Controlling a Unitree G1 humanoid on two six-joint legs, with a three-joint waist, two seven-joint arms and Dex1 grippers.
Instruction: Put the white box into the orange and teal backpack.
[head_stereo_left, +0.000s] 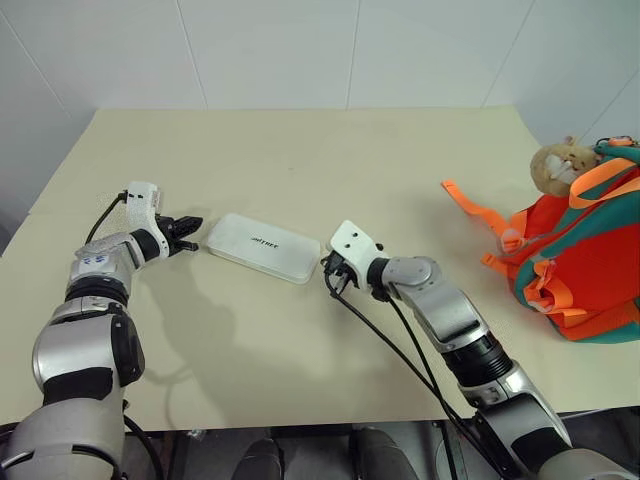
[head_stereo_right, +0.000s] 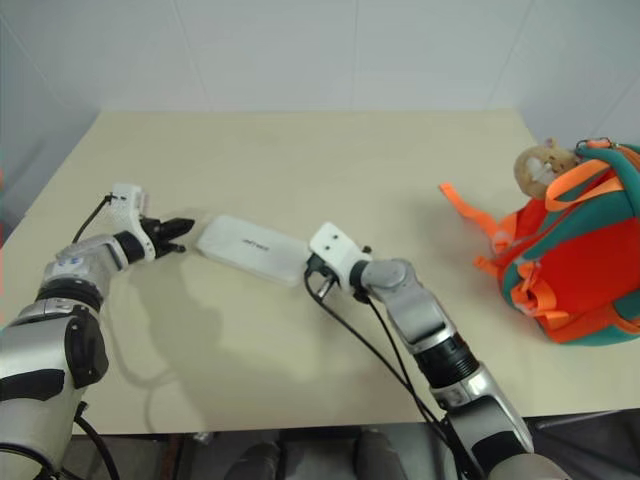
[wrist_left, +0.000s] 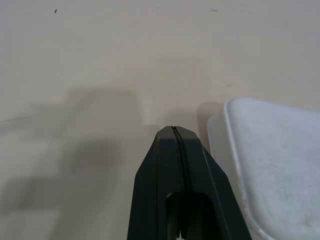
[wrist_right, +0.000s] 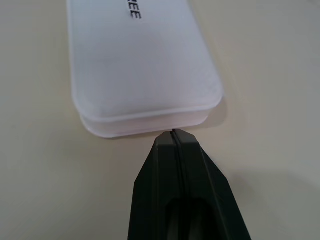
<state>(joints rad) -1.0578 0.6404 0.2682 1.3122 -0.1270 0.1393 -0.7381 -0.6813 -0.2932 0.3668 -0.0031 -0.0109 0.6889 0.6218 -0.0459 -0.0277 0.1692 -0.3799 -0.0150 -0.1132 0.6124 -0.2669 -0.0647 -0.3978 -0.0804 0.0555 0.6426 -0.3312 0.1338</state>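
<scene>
While flat on table, white box (head_stereo_left: 263, 246) between both closed end effectors

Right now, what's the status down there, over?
Both tools shut, empty: left tool and right tool at opposite ends of the flat white rectangular box. Orange and teal soft backpack far right on the table, path between bare.
</scene>
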